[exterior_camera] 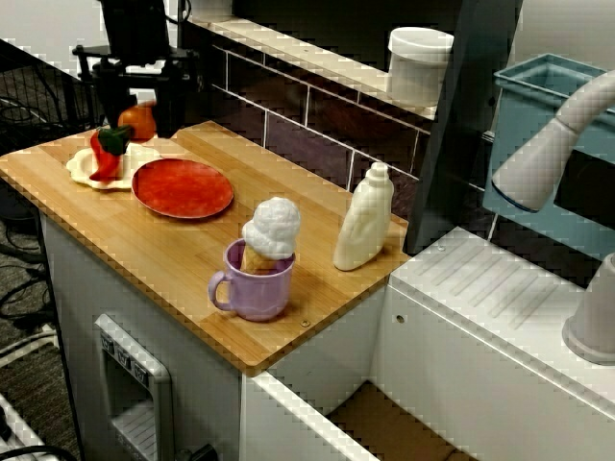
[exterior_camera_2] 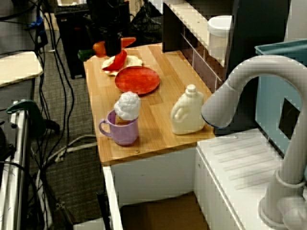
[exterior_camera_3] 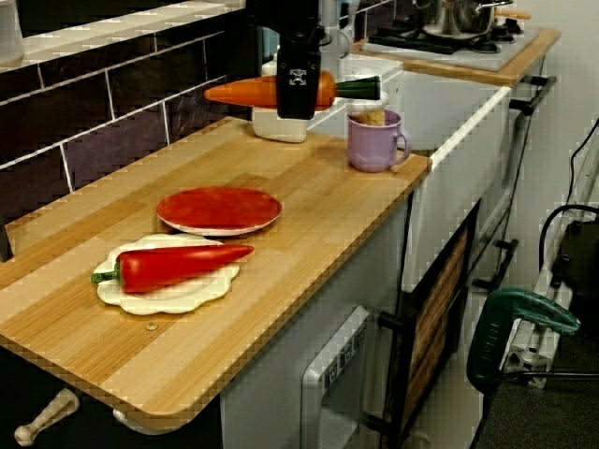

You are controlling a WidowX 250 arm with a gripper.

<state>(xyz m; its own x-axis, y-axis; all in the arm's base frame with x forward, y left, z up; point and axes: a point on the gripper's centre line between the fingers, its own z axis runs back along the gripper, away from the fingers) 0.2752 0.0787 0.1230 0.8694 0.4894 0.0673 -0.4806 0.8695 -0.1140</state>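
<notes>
My gripper (exterior_camera_3: 298,98) is shut on an orange carrot (exterior_camera_3: 243,93), holding it level in the air above the wooden counter (exterior_camera_3: 309,187). The carrot's green top points toward the counter's front edge. In the front view the gripper (exterior_camera: 140,106) hangs over the counter's far left end with the carrot (exterior_camera: 137,123) between its black fingers. Just below it a red pepper (exterior_camera: 108,154) lies on a cream scalloped plate (exterior_camera: 82,170). The pepper (exterior_camera_3: 178,265) is seen lengthwise in the view from the counter's end. A bare red plate (exterior_camera: 183,187) sits beside it.
A purple mug (exterior_camera: 255,283) holding an ice-cream cone (exterior_camera: 272,229) stands near the counter's front edge, with a white bottle (exterior_camera: 365,219) behind it. A tiled back wall with a shelf and white jar (exterior_camera: 419,62) runs along the back. A sink and grey faucet (exterior_camera_2: 230,96) lie right.
</notes>
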